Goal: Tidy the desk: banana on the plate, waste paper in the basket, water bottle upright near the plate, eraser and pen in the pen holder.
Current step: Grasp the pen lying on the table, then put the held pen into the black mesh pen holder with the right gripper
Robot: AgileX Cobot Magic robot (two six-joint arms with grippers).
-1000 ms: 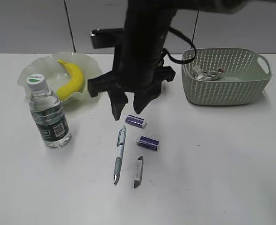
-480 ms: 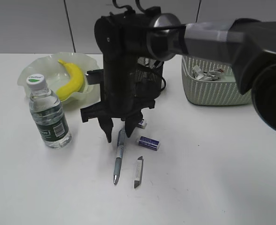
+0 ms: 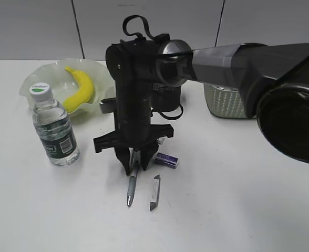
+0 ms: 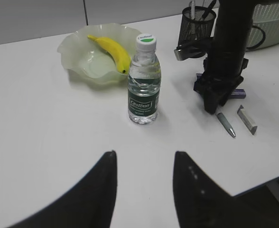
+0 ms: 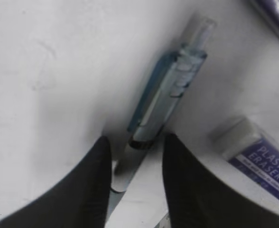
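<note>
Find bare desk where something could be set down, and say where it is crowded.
Free: the desk right of the grey eraser, and the near-left patch before the water bottle. Crowded: the middle, where the right gripper straddles the pen beside the purple eraser.

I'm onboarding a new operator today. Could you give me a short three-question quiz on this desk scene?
1. True or false: the banana lies in the plate.
2. The right pincer has its fingers on either side of which item? A) eraser B) pen C) water bottle
3. Fill in: the water bottle stands ____ on the desk.

Key:
1. True.
2. B: the pen lies between the fingers in the right wrist view, with an eraser beside it.
3. Upright, in front of the plate.
</note>
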